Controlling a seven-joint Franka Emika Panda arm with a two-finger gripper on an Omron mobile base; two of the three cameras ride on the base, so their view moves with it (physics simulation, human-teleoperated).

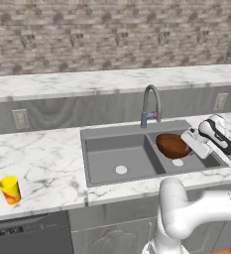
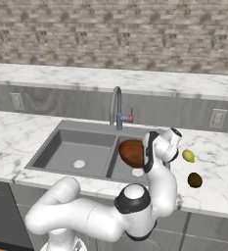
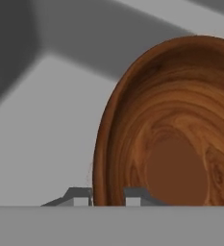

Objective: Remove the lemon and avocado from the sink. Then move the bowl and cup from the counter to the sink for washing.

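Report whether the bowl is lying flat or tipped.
Tipped: the bowl stands on edge in the gripper, over the sink's right basin.

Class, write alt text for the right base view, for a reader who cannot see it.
The gripper holds the wooden bowl tilted over the sink's right basin; the lemon and avocado lie on the counter to its right.

base views – behind arm, left and right, both over sink (image 1: pixel 137 158) | hand view – close on bowl (image 3: pixel 171 134)

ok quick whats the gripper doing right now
gripper: jaws closed on the rim of the bowl, holding it tilted over the sink's right basin
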